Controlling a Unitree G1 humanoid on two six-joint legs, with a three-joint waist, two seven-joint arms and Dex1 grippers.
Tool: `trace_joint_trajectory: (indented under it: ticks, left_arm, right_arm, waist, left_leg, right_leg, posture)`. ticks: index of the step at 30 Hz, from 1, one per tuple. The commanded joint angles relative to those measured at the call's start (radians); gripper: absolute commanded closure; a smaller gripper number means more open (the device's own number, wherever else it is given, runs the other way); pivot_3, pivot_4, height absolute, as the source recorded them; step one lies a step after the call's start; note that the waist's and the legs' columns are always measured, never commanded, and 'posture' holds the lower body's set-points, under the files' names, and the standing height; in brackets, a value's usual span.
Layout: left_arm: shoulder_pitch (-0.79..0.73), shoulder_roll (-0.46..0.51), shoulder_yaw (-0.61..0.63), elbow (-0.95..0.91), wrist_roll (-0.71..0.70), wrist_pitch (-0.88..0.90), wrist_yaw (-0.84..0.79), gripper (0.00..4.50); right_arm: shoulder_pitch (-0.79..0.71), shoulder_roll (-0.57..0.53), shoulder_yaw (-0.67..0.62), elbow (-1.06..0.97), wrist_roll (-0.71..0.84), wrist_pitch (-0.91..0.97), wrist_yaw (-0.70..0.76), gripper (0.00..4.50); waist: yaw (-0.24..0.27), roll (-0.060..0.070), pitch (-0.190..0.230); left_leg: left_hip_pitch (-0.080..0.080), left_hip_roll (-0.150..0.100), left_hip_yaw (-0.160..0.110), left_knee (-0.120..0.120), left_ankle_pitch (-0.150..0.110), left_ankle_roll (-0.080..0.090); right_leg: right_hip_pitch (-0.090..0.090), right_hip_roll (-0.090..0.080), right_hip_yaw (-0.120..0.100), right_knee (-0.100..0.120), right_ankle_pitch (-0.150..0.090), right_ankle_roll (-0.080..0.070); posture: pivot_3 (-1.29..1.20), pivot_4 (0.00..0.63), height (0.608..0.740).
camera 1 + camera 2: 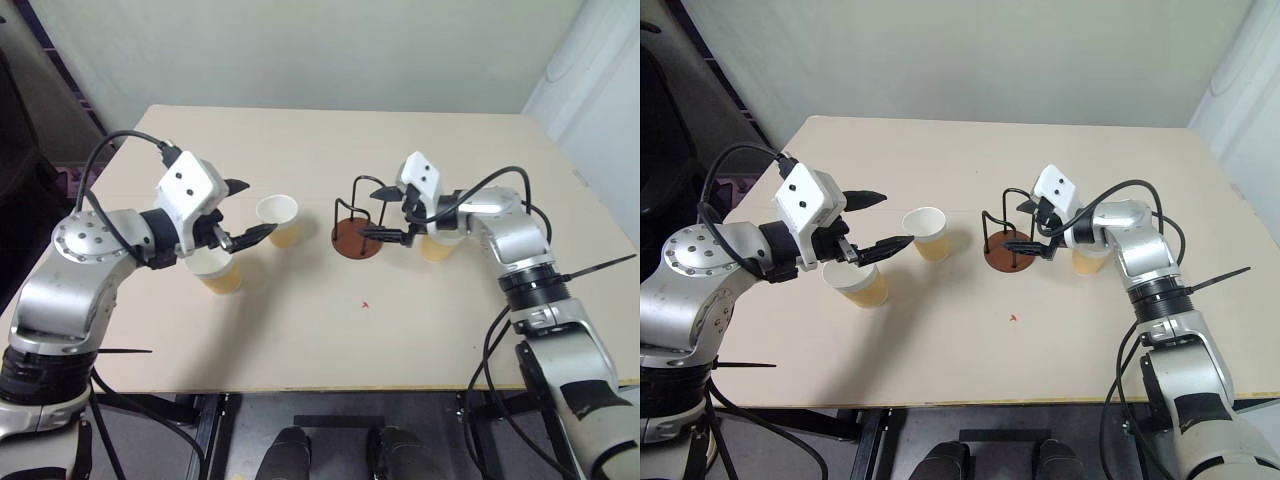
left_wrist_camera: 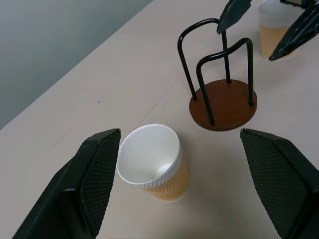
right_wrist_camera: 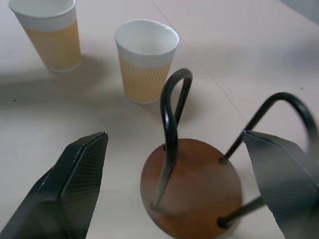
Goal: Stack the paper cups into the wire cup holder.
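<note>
Three paper cups [image 1: 277, 219] [image 1: 218, 270] [image 1: 437, 246] are seen upright mid-table | wire cup holder [image 1: 358, 228] empty, at table centre | left gripper [image 1: 244, 211] spread wide beside middle cup | right gripper [image 1: 386, 213] spread wide around holder, nothing held

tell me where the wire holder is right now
The holder stands empty near the table's middle in the head views, between the middle cup on its left and the open right hand at its right.
</note>
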Motion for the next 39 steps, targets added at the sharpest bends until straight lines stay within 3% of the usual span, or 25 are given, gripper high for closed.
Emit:
trace_joint_trajectory:
  ticks: [1,10,14,18,22,33,37,39]
  left_arm:
    - [0.000,0.003,0.028,-0.047,0.001,0.007,0.012,0.36]
    - [0.006,0.017,0.044,-0.052,0.002,0.008,0.008,0.36]
    - [0.017,0.042,0.069,-0.056,-0.042,0.015,-0.049,0.36]
    - [0.088,0.117,0.114,-0.119,-0.159,0.036,-0.221,0.36]
    - [0.172,0.195,0.108,-0.154,-0.194,0.011,-0.361,0.36]
    - [0.180,0.196,0.065,-0.171,-0.163,0.001,-0.355,0.36]
    - [0.182,0.196,0.069,-0.176,-0.166,0.002,-0.350,0.36]
    - [0.179,0.196,0.067,-0.172,-0.164,-0.002,-0.350,0.36]
  right_arm:
    - [-0.017,0.019,0.003,0.018,-0.023,-0.029,-0.032,1.29]
    - [-0.011,0.022,-0.016,-0.029,0.003,-0.010,-0.011,4.44]
    - [0.015,-0.043,-0.040,-0.162,0.110,0.035,0.154,4.44]
    - [0.091,-0.140,-0.022,-0.349,0.228,0.110,0.332,4.44]
    - [0.150,-0.190,0.017,-0.414,0.260,0.109,0.433,4.44]
    - [0.159,-0.193,0.097,-0.358,0.154,-0.011,0.458,4.44]
    - [0.161,-0.211,0.116,-0.359,0.133,-0.011,0.478,3.36]
    - [0.161,-0.228,0.119,-0.364,0.122,-0.024,0.483,2.55]
  waist:
    - [0.000,0.000,0.000]
    - [0.001,0.000,0.000]
    - [0.001,0.000,0.000]
    - [0.000,-0.001,0.000]
    - [0.000,-0.001,0.000]
    - [-0.003,-0.001,0.000]
    - [-0.003,-0.001,0.000]
    - [-0.003,-0.001,0.000]
  left_leg:
    - [0.000,0.000,0.000,0.000,0.000,0.000]
    - [0.000,0.000,0.000,0.000,0.000,0.000]
    - [-0.001,0.000,0.000,0.000,0.000,-0.001]
    - [-0.003,0.000,0.003,0.001,0.002,-0.009]
    - [-0.003,0.002,0.005,0.001,0.002,-0.011]
    - [0.003,0.008,0.003,0.001,0.003,-0.003]
    - [0.003,0.009,0.003,0.001,0.003,-0.004]
    - [0.003,0.010,0.003,0.001,0.002,-0.004]
  right_leg:
    - [0.000,0.000,0.000,0.000,0.000,0.000]
    - [0.000,0.000,0.000,0.000,0.000,0.000]
    - [0.000,0.000,0.000,-0.001,0.000,0.000]
    - [-0.001,0.002,0.000,-0.002,0.000,0.000]
    - [-0.001,0.004,0.000,-0.002,-0.001,-0.001]
    - [0.001,0.008,0.001,0.001,-0.004,-0.016]
    - [0.001,0.009,0.001,0.001,-0.004,-0.016]
    - [0.001,0.010,0.001,0.001,-0.004,-0.016]
  posture:
    - [0.00,0.150,0.740]
    - [0.00,0.150,0.740]
    - [0.00,0.150,0.740]
    - [0.00,0.150,0.740]
    - [0.00,0.150,0.740]
    - [0.00,0.150,0.740]
    - [0.00,0.150,0.740]
    - [0.00,0.150,0.740]
